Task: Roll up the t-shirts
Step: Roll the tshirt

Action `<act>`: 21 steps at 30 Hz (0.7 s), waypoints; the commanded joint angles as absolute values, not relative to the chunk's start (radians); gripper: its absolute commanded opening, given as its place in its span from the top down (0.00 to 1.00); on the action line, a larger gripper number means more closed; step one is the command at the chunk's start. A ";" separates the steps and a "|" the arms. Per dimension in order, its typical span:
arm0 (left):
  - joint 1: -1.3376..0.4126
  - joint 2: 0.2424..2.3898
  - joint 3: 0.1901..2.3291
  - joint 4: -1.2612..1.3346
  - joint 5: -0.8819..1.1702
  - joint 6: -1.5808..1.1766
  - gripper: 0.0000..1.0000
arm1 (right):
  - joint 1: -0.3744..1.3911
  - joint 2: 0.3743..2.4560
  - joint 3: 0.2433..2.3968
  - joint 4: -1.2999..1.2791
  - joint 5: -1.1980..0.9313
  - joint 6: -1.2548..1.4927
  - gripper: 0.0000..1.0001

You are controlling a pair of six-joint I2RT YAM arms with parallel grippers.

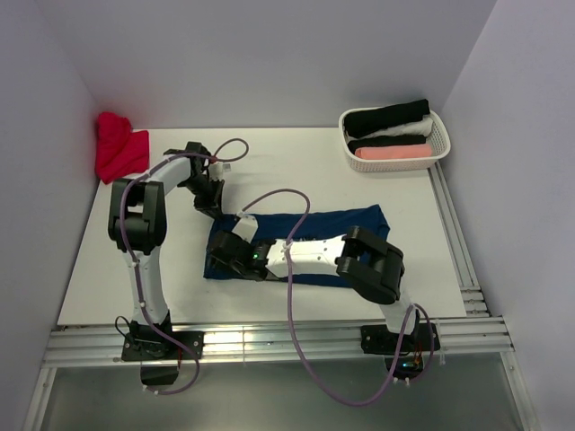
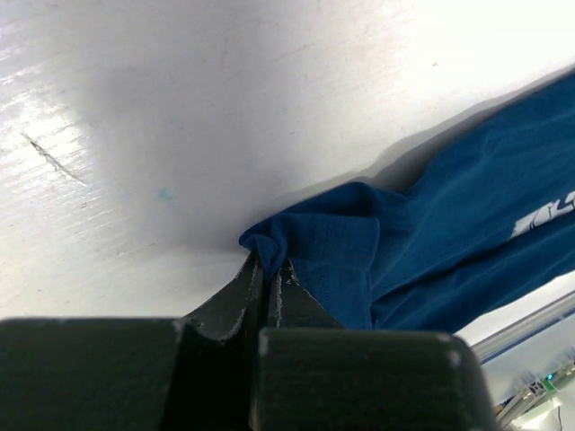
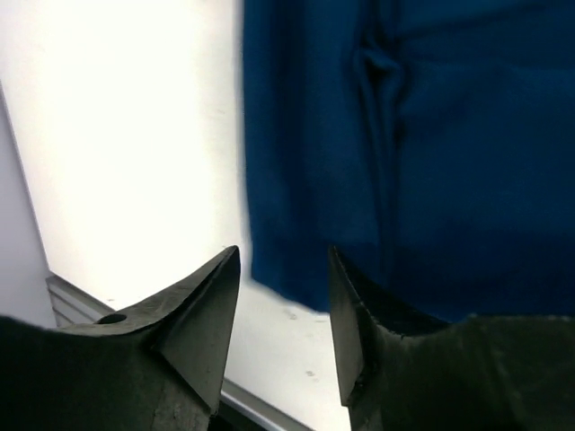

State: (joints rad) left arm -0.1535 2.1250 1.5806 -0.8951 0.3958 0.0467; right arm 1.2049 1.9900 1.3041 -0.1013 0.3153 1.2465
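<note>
A navy blue t-shirt [image 1: 359, 224] lies as a long flat band across the middle of the table. My left gripper [image 1: 211, 212] is at its far left corner. In the left wrist view the gripper [image 2: 268, 262] is shut on a bunched corner of the t-shirt [image 2: 332, 247], and a pale print [image 2: 548, 215] shows at the right. My right gripper [image 1: 225, 253] is over the shirt's left end at the near corner. In the right wrist view the gripper [image 3: 283, 256] is open and empty just above the corner of the t-shirt [image 3: 404, 135], with that corner between the fingertips.
A white basket [image 1: 395, 164] at the back right holds rolled black, white and pink shirts. A crumpled red cloth [image 1: 119, 149] lies at the back left against the wall. Metal rails [image 1: 269, 341] run along the near edge and the right side.
</note>
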 commanded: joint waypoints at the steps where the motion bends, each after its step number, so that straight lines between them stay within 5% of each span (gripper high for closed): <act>1: -0.166 2.086 1.615 -0.890 0.327 0.028 1.00 | 1.218 1.960 1.413 -0.256 0.399 1.195 0.48; 21: -0.202 2.086 1.644 -0.920 0.285 0.009 1.00 | 1.146 2.276 1.924 -0.621 0.479 1.072 0.43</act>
State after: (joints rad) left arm -0.1963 2.1250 1.6054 -0.9176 0.3042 0.0143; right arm 1.1599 2.2711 1.8660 -0.5453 0.4278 1.0954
